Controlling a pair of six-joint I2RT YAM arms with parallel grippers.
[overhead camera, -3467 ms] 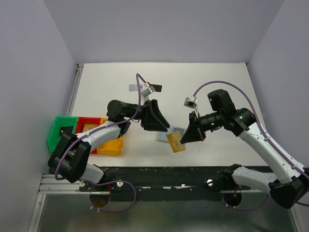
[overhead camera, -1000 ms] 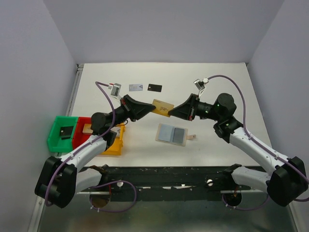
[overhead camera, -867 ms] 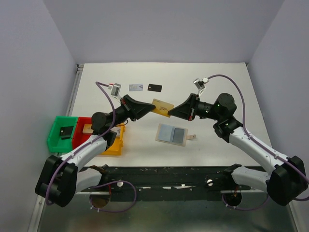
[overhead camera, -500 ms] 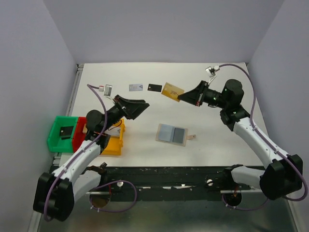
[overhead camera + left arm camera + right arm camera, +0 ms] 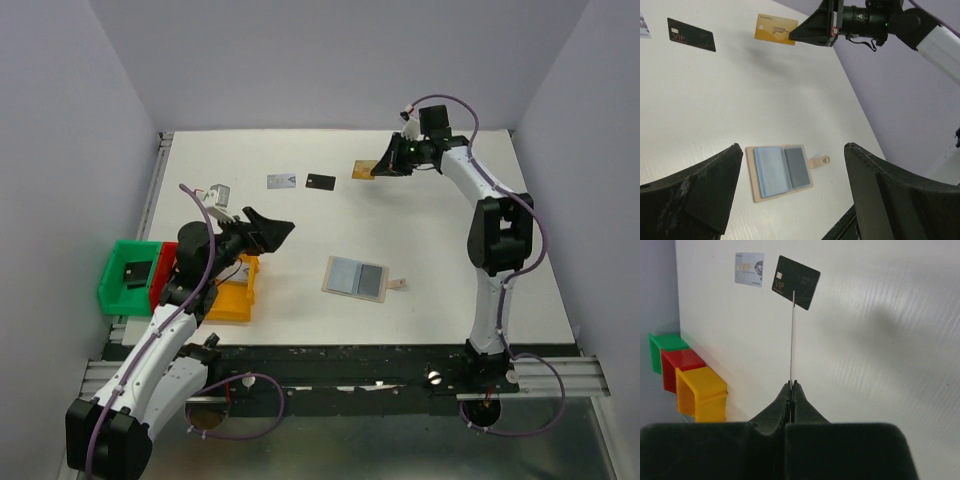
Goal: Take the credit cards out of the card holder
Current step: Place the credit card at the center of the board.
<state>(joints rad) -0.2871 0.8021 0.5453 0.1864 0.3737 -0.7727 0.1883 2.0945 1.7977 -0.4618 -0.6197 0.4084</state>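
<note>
The card holder [image 5: 356,277] lies open on the table, light-blue panels up; it also shows in the left wrist view [image 5: 783,170]. A black card [image 5: 320,181] and a silvery-white card [image 5: 281,180] lie flat at the back. My right gripper [image 5: 380,168] is shut on an orange-gold card [image 5: 362,169], held just right of the black card. In the right wrist view that card [image 5: 792,335] stands edge-on between the shut fingers [image 5: 791,383], above the black card [image 5: 795,282]. My left gripper [image 5: 275,232] is open and empty, left of the holder [image 5: 792,146].
Green [image 5: 128,272], red [image 5: 170,262] and yellow [image 5: 232,298] bins stand in a row at the table's left edge. The green one holds a small dark object. White walls close the table at the back and sides.
My right arm has carried the orange-gold card to the back, next to the black card. My left gripper has let go of that card, opened and drawn back left.
</note>
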